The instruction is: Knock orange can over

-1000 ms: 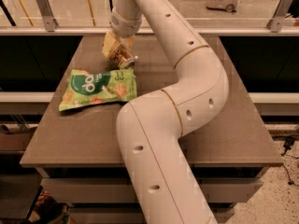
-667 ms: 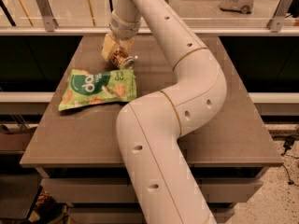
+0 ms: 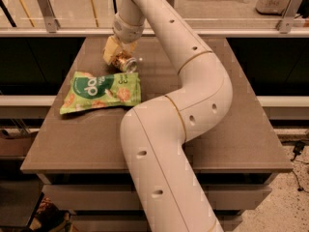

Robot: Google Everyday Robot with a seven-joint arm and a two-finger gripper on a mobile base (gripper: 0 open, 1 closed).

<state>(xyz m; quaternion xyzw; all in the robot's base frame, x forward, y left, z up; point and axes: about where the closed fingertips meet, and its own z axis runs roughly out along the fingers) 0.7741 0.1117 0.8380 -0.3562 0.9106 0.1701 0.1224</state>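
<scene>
A brown counter (image 3: 251,129) seen from above, with a thick white robot arm (image 3: 193,81) rising from the near edge and curving back toward the far edge. On the left half, midway between the near and far edges, a flat green snack bag (image 3: 101,90) lies face up. Just beyond the bag's far right corner, close to the far edge and left of its middle, the gripper (image 3: 116,54) reaches down to the orange can (image 3: 124,62) and touches it. Whether the gripper is open or closed around it cannot be told. The can is not upright: its silver top rim faces the near right corner, and its long axis runs from the far left corner toward the near right one, tipped low. It looks toppled or nearly so, though whether its side rests flat on the counter cannot be seen.

To finish well, the fingers should end up open and clear of the can. A round can could roll toward the far edge, so the gripper should then lift straight up, without dragging the can or catching the bag
</scene>
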